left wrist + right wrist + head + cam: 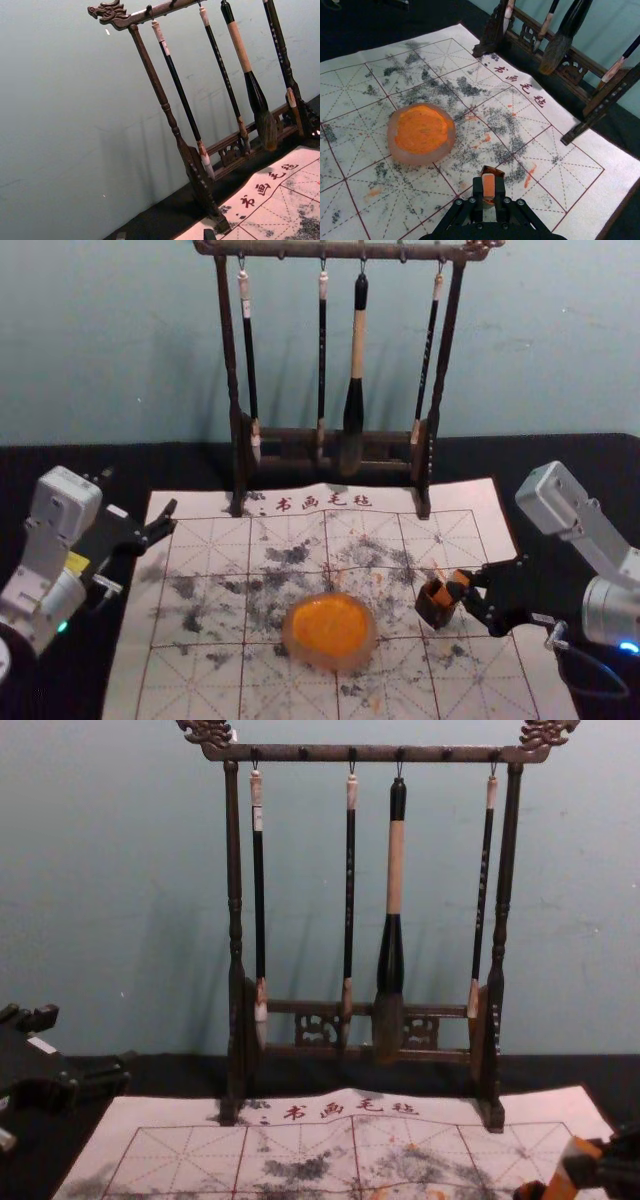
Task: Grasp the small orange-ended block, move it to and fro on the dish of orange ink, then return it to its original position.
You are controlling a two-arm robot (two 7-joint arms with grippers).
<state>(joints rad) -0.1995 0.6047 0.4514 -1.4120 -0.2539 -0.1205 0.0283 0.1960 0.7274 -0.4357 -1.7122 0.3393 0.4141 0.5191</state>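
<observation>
The small orange-ended block (489, 186) is in the grip of the right hand (489, 182), whose two fingers are clamped on its sides, one to each flank. That grasp, I judge, keeps the inking end free for the dish. The block is at the mouth of a small dark brown holder (436, 614), probably its resting place; how far in it sits, I cannot tell. Whether it is being drawn out or put back can't be judged either.

Near the holder, on the robot's left of it, the ink dish (291, 635) lies flat on the printed sheet (580, 175), within easy reach, so a short sideways carry should do. The sheet presumably guards the dark surface (50, 470) from drips. Beyond, the rack (235, 850) hangs its brushes (395, 870) tips down, perhaps to keep the bristles straight. The left hand (165, 235) is parked by the sheet's left side, its fingers apart and holding nothing.

The right wrist view reveals a finger on either side of the block, a pairing the head view's slant leaves muddled. The chest view gives the block's tilt, which the wrist view, looking along it, flattens.
</observation>
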